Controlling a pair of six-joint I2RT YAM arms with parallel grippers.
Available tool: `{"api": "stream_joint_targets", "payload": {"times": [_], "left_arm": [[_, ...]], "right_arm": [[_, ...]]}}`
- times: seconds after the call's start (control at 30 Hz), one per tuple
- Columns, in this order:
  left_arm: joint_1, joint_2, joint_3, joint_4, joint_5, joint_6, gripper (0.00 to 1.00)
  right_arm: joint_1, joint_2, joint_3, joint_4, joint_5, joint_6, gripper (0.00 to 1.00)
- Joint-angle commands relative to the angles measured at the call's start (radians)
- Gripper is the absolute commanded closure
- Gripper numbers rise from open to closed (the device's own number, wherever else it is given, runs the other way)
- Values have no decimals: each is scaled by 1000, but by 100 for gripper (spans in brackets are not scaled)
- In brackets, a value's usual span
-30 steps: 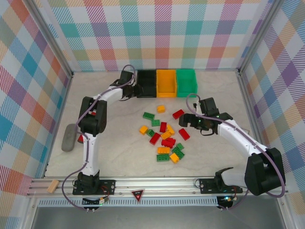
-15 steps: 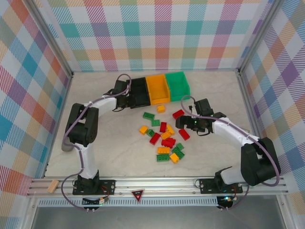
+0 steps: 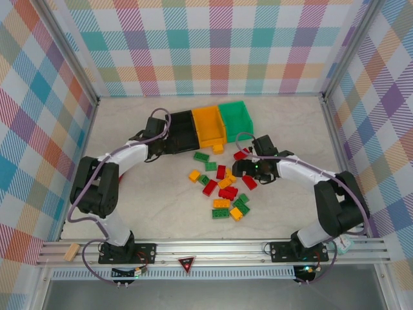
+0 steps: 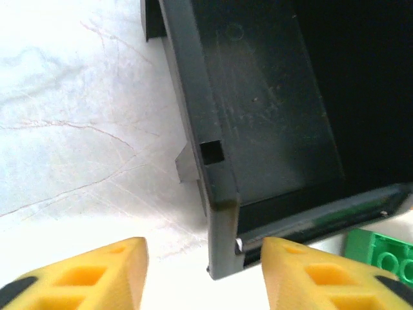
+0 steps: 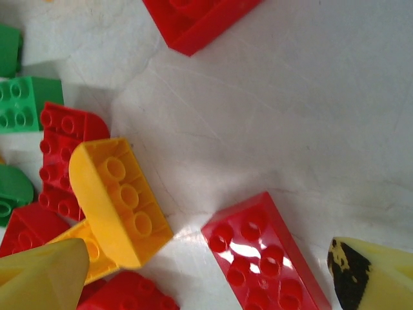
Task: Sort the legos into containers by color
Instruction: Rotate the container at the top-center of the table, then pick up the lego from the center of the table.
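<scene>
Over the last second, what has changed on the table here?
The left gripper dragged the row of containers nearer and leftward, skewing it. Its jaws have now parted from the wall of the black bin. The right gripper, open, slid left over a red lego at the pile's edge. The legos themselves stayed put.

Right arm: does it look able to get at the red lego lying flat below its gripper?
Probably yes. The right gripper is open, and the red lego lies studs up between its fingertips with nothing on top; the yellow lego beside it is close but apart.
</scene>
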Motion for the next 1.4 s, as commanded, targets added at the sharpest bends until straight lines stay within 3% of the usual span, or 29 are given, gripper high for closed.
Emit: {"api": "stream_joint_targets", "payload": {"times": [0.0, 0.23, 0.6, 0.73, 1.17, 1.37], "left_arm": [[-4, -81, -34, 22, 9, -5, 41], [-1, -200, -181, 156, -15, -60, 33], [10, -217, -321, 331, 49, -175, 33], [10, -252, -344, 346, 33, -179, 33], [10, -295, -360, 344, 20, -171, 33], [10, -303, -361, 335, 0, -171, 33]], "right_arm": [[9, 44, 80, 34, 85, 46, 6], [9, 196, 236, 8, 201, 52, 10], [9, 390, 448, -131, 278, 41, 26], [9, 424, 467, -138, 274, 50, 29], [12, 430, 449, -114, 235, 64, 68], [18, 398, 422, -91, 223, 63, 72]]}}
